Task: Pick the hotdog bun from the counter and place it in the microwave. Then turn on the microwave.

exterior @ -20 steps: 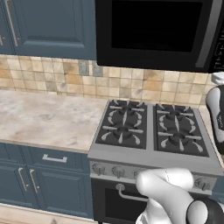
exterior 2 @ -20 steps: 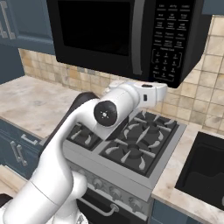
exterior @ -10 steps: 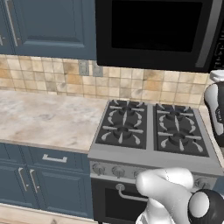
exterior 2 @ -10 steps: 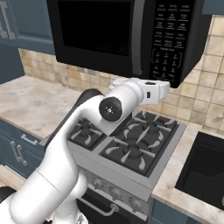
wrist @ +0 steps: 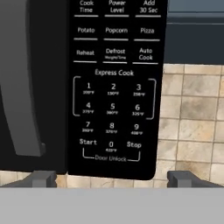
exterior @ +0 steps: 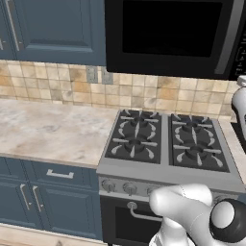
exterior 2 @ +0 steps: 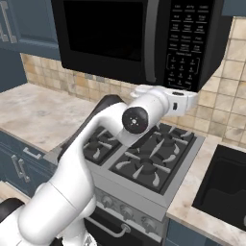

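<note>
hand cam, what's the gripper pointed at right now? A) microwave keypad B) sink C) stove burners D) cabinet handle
A: the hand view looks straight at the microwave keypad, with Start and Stop at its bottom row, and the open gripper sits just below the panel.

Microwave [wrist: 43, 87] keypad [wrist: 113, 87]: Cook Time, Power Level, Add 30 Sec, Potato, Popcorn, Pizza, Reheat, Defrost, Auto Cook, Express Cook, digits 0–9, Start, Stop, Door Unlock.
</note>
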You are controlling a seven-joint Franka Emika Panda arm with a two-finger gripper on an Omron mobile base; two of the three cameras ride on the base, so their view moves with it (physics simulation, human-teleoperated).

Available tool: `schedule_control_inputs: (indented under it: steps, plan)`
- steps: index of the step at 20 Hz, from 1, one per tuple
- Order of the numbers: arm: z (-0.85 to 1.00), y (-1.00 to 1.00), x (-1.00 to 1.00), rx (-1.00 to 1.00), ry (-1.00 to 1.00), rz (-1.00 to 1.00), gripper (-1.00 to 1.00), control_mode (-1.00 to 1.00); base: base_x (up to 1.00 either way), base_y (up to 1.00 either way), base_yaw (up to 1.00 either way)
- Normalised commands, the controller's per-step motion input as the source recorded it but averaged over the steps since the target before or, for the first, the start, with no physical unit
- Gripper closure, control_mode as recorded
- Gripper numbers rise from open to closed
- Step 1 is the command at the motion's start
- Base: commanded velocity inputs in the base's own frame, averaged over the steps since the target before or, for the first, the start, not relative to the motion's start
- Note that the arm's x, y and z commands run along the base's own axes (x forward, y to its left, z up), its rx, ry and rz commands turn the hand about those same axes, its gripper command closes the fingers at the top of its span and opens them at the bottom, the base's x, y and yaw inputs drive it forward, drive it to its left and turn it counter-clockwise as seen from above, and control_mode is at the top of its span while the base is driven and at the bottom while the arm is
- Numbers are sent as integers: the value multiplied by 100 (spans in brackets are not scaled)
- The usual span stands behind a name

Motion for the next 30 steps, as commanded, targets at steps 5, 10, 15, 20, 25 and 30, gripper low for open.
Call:
schedule_control_inputs:
  steps: [5,10,15,20,25,30]
  plan:
    - [0,-5,0,3,-2,0,-100,-100,0,0,0]
    - [0,0,0,0,0,0,-100,-100,0,0,0]
    - [-2,0,7,0,0,0,-100,-100,0,0,0]
    - [-7,0,24,0,0,-2,-100,-100,0,0,0]
    - [-6,0,26,0,0,-4,-100,-100,0,0,0]
    - [-2,0,23,0,0,-8,-100,-100,0,0,0]
